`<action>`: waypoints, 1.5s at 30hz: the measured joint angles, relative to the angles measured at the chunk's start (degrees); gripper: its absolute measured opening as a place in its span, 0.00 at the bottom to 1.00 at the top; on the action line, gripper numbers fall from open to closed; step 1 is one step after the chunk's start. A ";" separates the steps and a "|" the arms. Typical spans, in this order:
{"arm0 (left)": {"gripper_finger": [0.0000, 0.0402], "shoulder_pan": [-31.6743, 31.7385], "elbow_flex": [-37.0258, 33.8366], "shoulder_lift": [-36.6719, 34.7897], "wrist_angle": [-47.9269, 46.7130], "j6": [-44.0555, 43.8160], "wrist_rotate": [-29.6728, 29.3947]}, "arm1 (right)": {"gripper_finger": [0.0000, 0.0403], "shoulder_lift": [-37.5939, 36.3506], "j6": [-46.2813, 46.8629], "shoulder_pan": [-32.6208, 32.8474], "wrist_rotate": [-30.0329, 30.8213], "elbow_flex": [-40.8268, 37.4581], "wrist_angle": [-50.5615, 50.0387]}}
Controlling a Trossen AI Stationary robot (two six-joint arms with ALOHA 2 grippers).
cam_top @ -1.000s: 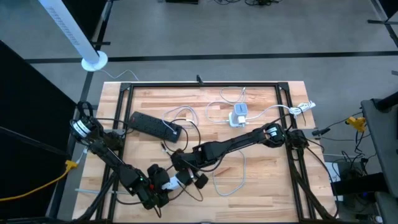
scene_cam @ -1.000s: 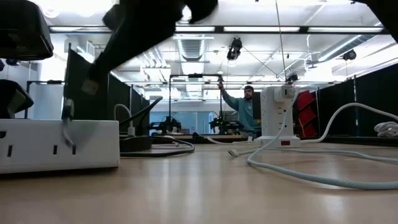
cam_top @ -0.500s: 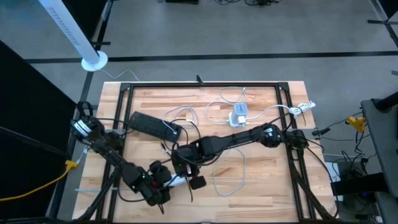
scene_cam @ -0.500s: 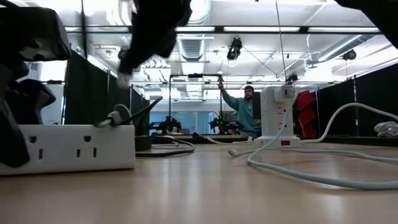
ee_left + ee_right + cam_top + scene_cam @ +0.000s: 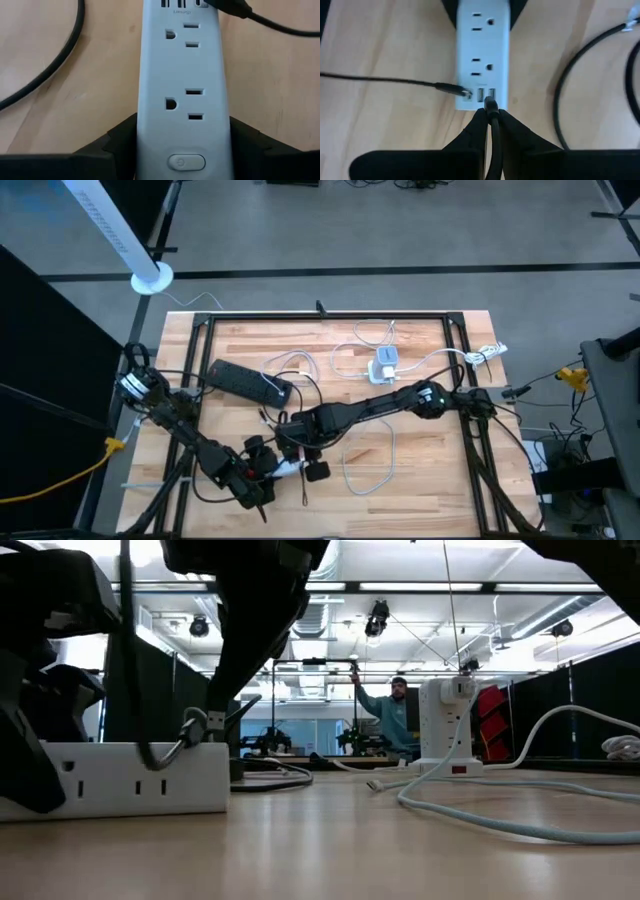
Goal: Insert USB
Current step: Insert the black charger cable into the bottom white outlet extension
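- The USB plug [image 5: 490,106], on the end of a dark cable, is being pinched between the fingers of the right gripper [image 5: 490,117], with its tip sitting right at the row of USB ports on the end of the white power strip [image 5: 483,55].
- A second thin black cable [image 5: 395,81] is already sitting in the neighbouring port on that same end.
- The white power strip is lying near the worktop's front edge, left of its middle, and the left gripper [image 5: 182,145] is clamping it from both sides at the end with the power button [image 5: 186,162].
- The right gripper is closing tightly on the plug; its arm is reaching across from the worktop's right side.
- A black power strip [image 5: 248,383] is lying toward the back left of the worktop [image 5: 420,470].
- A white charger block [image 5: 384,365] with loose white cables is sitting near the back edge, right of the middle.
- In the low view, a person [image 5: 397,712] is standing far behind the worktop.
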 joint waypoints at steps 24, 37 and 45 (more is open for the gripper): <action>0.51 0.00 0.93 2.36 1.39 -0.15 -1.56 | 0.03 -0.13 1.55 -0.17 -0.34 -3.06 2.37; 0.51 0.00 0.98 2.38 1.59 -0.13 -1.21 | 0.03 -0.15 1.41 -0.17 -0.34 -3.09 0.68; 0.51 0.00 0.98 2.38 1.61 -0.15 -1.08 | 0.03 -0.15 0.61 -0.17 -0.49 -3.15 0.61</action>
